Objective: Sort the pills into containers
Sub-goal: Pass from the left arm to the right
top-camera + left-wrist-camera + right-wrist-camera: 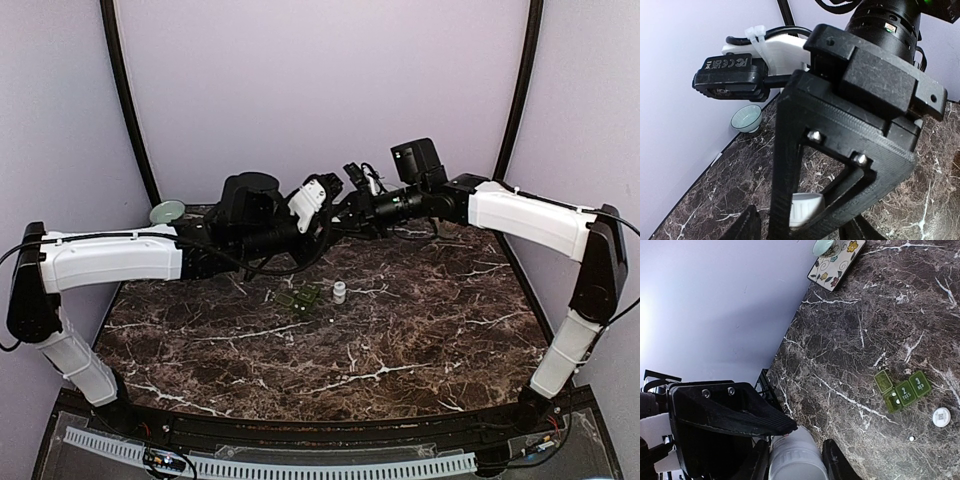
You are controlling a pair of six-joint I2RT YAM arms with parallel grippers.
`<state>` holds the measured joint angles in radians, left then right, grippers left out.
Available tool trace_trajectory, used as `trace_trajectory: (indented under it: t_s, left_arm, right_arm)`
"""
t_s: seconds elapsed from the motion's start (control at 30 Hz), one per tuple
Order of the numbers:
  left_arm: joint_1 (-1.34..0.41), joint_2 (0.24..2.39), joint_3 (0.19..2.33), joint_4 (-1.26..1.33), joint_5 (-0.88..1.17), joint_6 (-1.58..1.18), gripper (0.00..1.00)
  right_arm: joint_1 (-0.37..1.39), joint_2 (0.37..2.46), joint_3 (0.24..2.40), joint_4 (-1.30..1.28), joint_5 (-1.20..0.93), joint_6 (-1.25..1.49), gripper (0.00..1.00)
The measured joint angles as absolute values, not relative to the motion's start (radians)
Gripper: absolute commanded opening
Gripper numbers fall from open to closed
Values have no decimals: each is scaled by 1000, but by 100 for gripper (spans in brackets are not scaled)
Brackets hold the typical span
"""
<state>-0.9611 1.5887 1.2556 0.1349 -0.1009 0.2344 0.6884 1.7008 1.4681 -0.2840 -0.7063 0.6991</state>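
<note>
Top external view: both arms reach across the marble table [420,330] and meet above its far side, beyond the green organizer [300,298], which lies near the table's middle. A small white capped bottle stands just right of the organizer, apart from it. A pale green bowl [167,211] sits well to the organizer's left, at the far left edge. Right wrist view: the right gripper [795,461] is clamped on a white bottle [792,450], one finger against each side, and holds it in the air well clear of the organizer. Two organizer lids read 2 TUES and 3 WED; the next compartment stands with its lid up, and white pills show inside. A single white pill [911,438] lies on the marble near the organizer, close to the small capped bottle. The bowl rests on a flowered tile [837,262], far from the organizer. Left wrist view: the left gripper [804,229] has its fingers [747,225] spread, with clear gaps to the bottle between them.
</note>
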Motion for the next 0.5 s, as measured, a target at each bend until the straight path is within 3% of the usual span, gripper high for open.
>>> trace_trajectory:
  t_s: [0.5]
  left_arm:
    - [-965, 1478, 1153, 188, -126, 193, 61]
  right_arm:
    - [679, 1700, 1468, -281, -642, 691, 0]
